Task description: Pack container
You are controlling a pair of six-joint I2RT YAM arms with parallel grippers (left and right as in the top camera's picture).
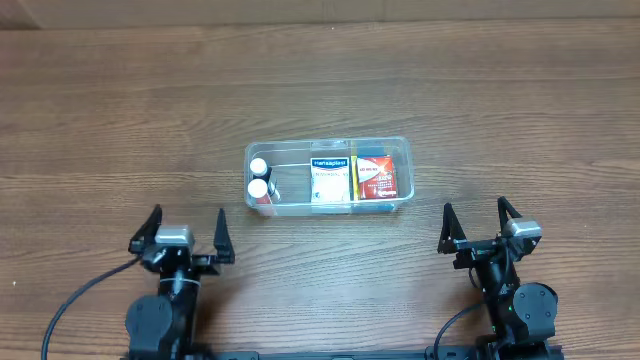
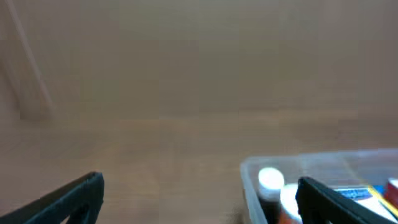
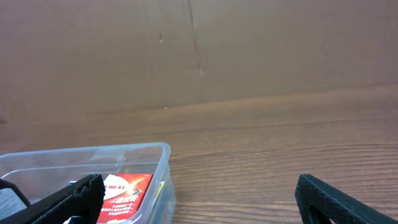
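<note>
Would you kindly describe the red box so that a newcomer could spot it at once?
In the middle of the wooden table sits a clear container. The red box lies at its right end in the overhead view, beside a white box with a blue band. It is the only red box, farthest from the white-capped bottles.
</note>
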